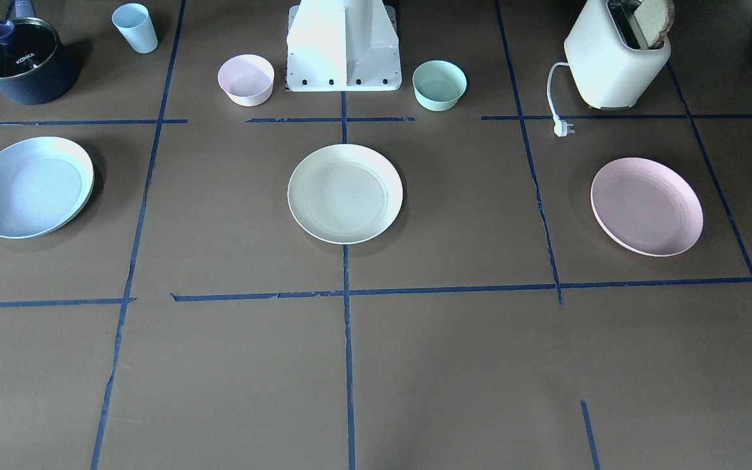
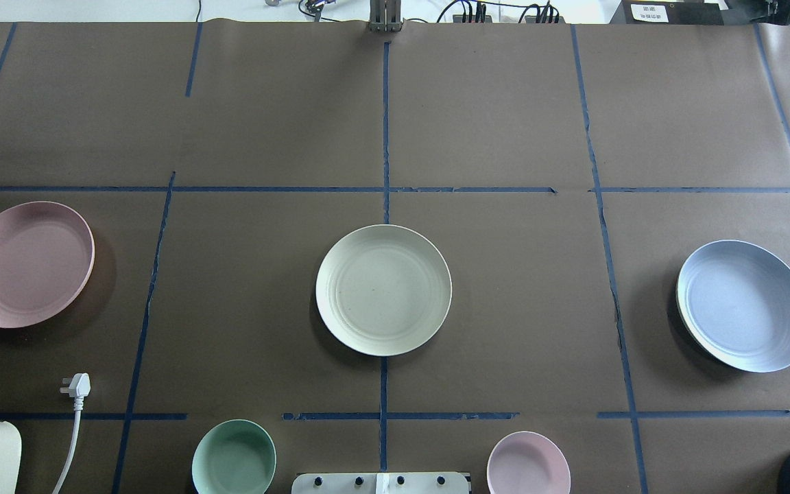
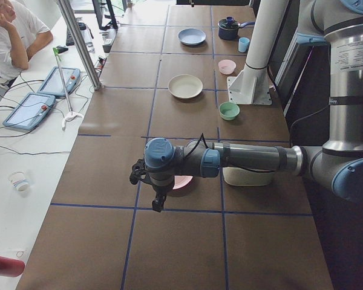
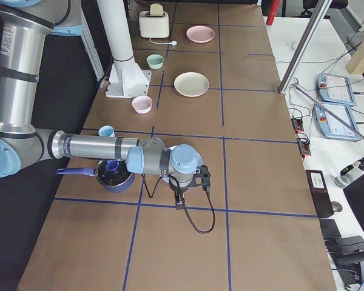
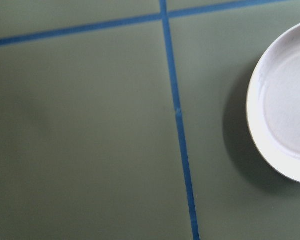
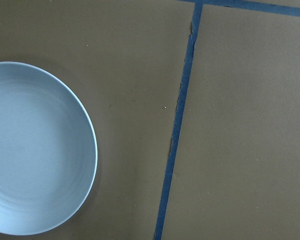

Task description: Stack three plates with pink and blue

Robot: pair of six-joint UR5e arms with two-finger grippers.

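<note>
Three equal plates lie apart in a row on the brown table. The cream-white plate [image 1: 344, 194] [image 2: 383, 289] is in the middle. The pale pink plate [image 1: 646, 206] [image 2: 25, 263] is on my left side and shows at the right edge of the left wrist view [image 5: 290, 115]. The light blue plate [image 1: 30, 187] [image 2: 745, 305] is on my right side and shows in the right wrist view [image 6: 35, 150]. My left gripper [image 3: 150, 184] hangs beside the pink plate. My right gripper [image 4: 191, 182] hangs over the blue plate's area. Both are open.
Along the robot's side stand a small pink bowl [image 1: 246, 79], a mint bowl [image 1: 439, 84], a light blue cup [image 1: 135, 27], a dark lidded pot [image 1: 20, 60], and a toaster [image 1: 617, 55] whose plug [image 1: 563, 128] lies loose. A person [image 3: 12, 30] sits beside the table.
</note>
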